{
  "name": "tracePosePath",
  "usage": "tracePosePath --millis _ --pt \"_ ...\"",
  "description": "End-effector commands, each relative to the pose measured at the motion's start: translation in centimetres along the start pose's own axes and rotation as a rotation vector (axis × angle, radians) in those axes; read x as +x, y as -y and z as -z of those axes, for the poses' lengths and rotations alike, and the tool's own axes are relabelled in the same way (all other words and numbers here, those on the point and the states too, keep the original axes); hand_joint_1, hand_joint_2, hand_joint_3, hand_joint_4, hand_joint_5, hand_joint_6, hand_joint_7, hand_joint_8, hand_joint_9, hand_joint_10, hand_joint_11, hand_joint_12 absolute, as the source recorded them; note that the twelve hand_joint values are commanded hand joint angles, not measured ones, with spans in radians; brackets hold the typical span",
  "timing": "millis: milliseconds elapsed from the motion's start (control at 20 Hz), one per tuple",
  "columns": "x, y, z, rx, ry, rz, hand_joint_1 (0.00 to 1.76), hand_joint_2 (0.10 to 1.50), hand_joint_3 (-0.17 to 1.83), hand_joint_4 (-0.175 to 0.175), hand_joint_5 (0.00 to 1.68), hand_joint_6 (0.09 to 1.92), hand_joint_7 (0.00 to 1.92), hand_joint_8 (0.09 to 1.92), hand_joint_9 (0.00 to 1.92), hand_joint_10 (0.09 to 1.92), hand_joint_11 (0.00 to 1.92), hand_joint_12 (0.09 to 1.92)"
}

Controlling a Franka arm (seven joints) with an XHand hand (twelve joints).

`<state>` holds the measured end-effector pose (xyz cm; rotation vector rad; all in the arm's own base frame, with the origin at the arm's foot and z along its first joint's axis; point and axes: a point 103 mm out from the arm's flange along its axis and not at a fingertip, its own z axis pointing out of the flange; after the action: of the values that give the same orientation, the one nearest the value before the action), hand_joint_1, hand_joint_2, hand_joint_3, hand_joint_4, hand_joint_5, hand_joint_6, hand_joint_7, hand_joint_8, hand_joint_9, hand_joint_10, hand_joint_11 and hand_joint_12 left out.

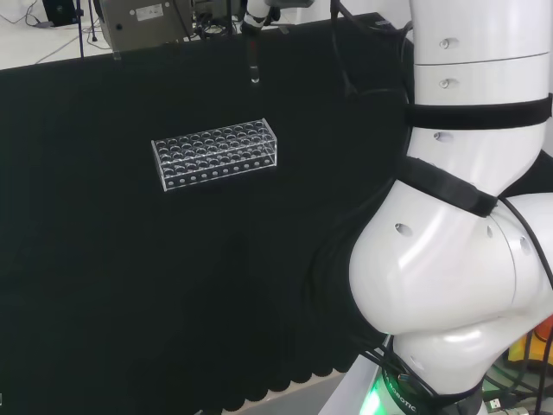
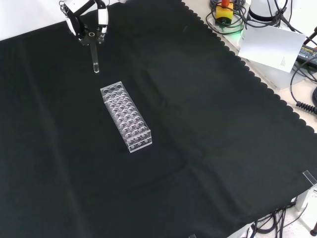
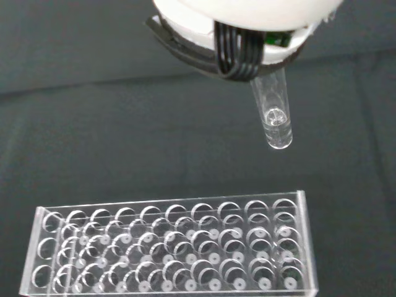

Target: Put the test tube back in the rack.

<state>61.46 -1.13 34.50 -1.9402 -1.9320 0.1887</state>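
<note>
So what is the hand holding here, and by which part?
The hand holds a clear test tube by its upper end, rounded bottom hanging down, apart from the rack.

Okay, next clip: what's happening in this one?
The robot's hand is holding a clear test tube upright by its top end, up in the air. A clear rack sits on the black cloth, and none of its holes visibly holds a tube. In the front view the tube hangs just beyond the rack's far end, not yet over a hole.

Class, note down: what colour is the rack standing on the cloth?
Colourless: the rack is clear plastic, see-through to the black cloth. Best seen in the wrist view.
</note>
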Motion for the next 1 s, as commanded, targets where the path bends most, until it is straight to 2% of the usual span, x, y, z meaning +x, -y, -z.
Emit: tracePosePath --millis 50,550,1000 --pt "1.2 -0.5 -0.1 0.0 0.003 0.028 1.43 0.71 0.49 -0.175 1.28 0.37 1.38 0.75 1.51 0.09 1.15 0.98" --pt "0.8 -0.6 0.0 0.009 -0.001 0.026 1.43 0.71 0.49 -0.175 1.28 0.37 1.38 0.75 1.51 0.09 1.15 0.98" --pt "0.0 -1.4 -1.9 0.042 -0.01 0.024 1.43 0.71 0.49 -0.175 1.28 0.37 1.38 0.75 1.51 0.09 1.15 0.98"
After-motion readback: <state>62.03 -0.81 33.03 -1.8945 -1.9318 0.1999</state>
